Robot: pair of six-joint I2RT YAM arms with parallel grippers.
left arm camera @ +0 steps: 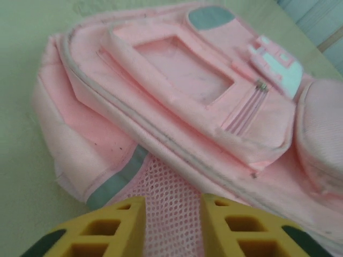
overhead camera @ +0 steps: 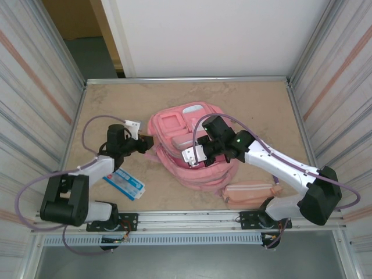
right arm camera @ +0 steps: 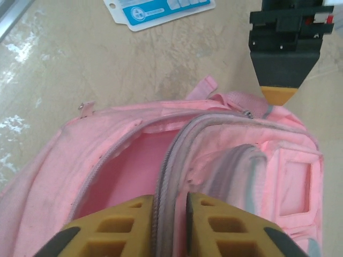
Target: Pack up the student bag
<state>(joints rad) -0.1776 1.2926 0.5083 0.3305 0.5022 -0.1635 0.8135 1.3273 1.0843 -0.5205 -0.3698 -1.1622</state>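
Note:
The student bag (overhead camera: pixel 174 125), soft pink with zipped pockets, lies in the middle of the table. Its main compartment gapes open, showing a pink inside (right arm camera: pixel 128 171). My right gripper (overhead camera: pixel 195 154) (right arm camera: pixel 170 214) has its fingers around the grey zipper rim (right arm camera: pixel 171 160) of that opening, holding the front flap up. At the bag's left side my left gripper (overhead camera: pixel 145 143) (left arm camera: pixel 173 214) is open by the pink mesh side pocket (left arm camera: pixel 171 187). The left gripper's yellow tip (right arm camera: pixel 277 95) is by the bag's side pocket in the right wrist view.
A small pink pencil pouch (overhead camera: pixel 250 193) lies near the front edge, right of centre. A blue-and-white flat packet (overhead camera: pixel 124 183) (right arm camera: pixel 161 10) lies on the table front left. Metal walls (overhead camera: pixel 40 87) enclose the table on both sides.

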